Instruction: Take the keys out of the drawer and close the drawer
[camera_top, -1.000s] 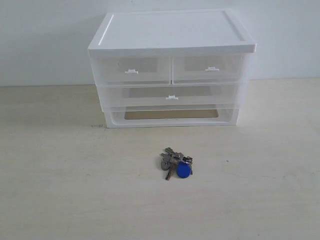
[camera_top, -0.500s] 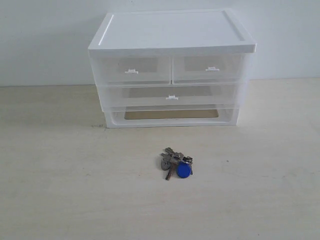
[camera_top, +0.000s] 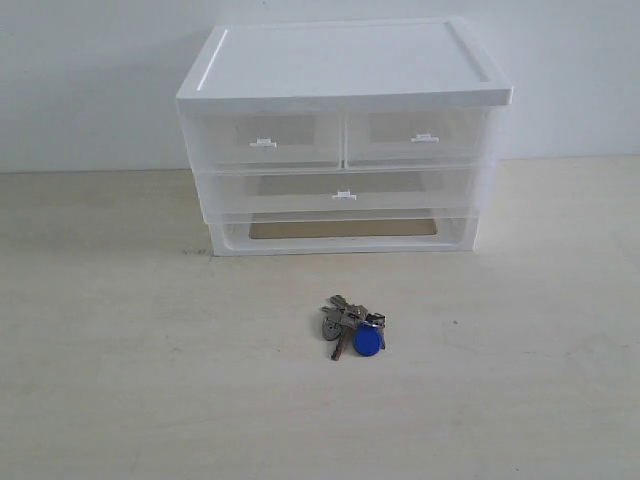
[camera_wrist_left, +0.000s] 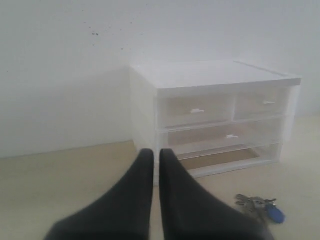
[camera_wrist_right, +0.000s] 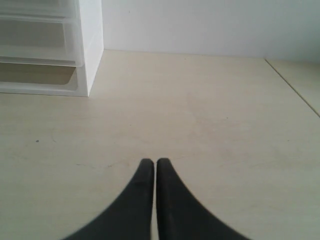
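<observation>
The keys (camera_top: 353, 326), grey metal with a round blue fob, lie on the table in front of the cabinet; the left wrist view also catches the keys (camera_wrist_left: 260, 207). The drawer (camera_top: 263, 139), the left one of the top pair with a white tab handle, sits pushed in flush; it shows as the drawer (camera_wrist_left: 196, 111) in the left wrist view. My left gripper (camera_wrist_left: 156, 153) is shut with nothing between its black fingers, back from the cabinet and to the left of the keys. My right gripper (camera_wrist_right: 151, 162) is shut and empty over bare table, off to the cabinet's right. Neither arm appears in the exterior view.
The white cabinet (camera_top: 345, 65) stands at the back against a pale wall, with the twin right drawer (camera_top: 422, 137) and a full-width drawer (camera_top: 344, 191) below, both pushed in. A table seam (camera_wrist_right: 292, 85) runs at the far right in the right wrist view.
</observation>
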